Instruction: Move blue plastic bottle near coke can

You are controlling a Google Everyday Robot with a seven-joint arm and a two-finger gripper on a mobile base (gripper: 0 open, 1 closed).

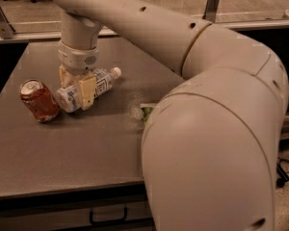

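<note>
We see the gripper low over the left part of the dark table, hanging from the wrist of the big cream arm that sweeps in from the right and fills much of the view. Its two pale fingers stand on either side of the blue plastic bottle and are opening around the bottle's lower half. The near finger covers part of the label.

The bottle lies on its side, slanted, with its white cap pointing up and to the right and its base pointing down and to the left. We cannot tell whether it rests on the tabletop or is held just above it.

The coke can sits just to the left of the bottle's base — very close, perhaps touching, though we cannot be sure. It stands upright, with its silver top facing up.

Further right, a sliver of a green chip bag shows at the edge of the arm's bulky elbow, which hides the rest of it.
</note>
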